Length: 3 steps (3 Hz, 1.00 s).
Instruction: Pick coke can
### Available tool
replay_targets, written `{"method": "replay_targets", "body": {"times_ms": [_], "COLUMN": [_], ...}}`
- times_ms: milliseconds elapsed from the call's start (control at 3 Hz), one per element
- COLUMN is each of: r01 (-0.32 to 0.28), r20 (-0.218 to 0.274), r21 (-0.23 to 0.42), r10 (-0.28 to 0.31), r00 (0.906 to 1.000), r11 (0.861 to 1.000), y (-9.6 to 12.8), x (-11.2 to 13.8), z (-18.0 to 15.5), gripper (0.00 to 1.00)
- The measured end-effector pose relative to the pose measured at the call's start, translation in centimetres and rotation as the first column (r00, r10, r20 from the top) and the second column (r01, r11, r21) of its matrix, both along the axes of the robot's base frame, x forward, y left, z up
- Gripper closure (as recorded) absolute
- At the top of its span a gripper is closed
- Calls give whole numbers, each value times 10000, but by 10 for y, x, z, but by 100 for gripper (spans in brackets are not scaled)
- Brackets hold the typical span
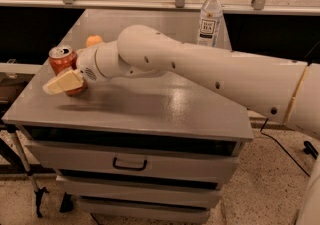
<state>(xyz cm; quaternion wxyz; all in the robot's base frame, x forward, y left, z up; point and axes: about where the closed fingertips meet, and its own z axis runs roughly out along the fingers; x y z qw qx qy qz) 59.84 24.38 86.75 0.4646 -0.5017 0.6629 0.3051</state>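
Observation:
The coke can (62,57), red with a silver top and pull tab, stands upright near the left edge of the grey cabinet top (165,109). My gripper (64,82) is at the can on its near side, and its cream-coloured end covers the lower part of the can. The white arm reaches in from the right across the cabinet top. The far side of the gripper is hidden behind the can and the wrist.
A small orange fruit (93,40) lies just behind the wrist, right of the can. A clear water bottle with a white cap (210,16) stands at the back right. The cabinet has drawers below, with a handle (129,164). A railing runs behind.

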Motion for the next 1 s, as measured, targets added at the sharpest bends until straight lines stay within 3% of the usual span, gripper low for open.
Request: {"method": "replay_targets", "body": {"times_ms": [667, 1000], "r01": [35, 269], "r20": [167, 644], "r21": [399, 1235], "r10": [-41, -351], "r00": [9999, 9973], "r11": [9992, 9920], "y": [-3, -10], "x": [5, 8], "z": [4, 39], "gripper": [64, 88]}}
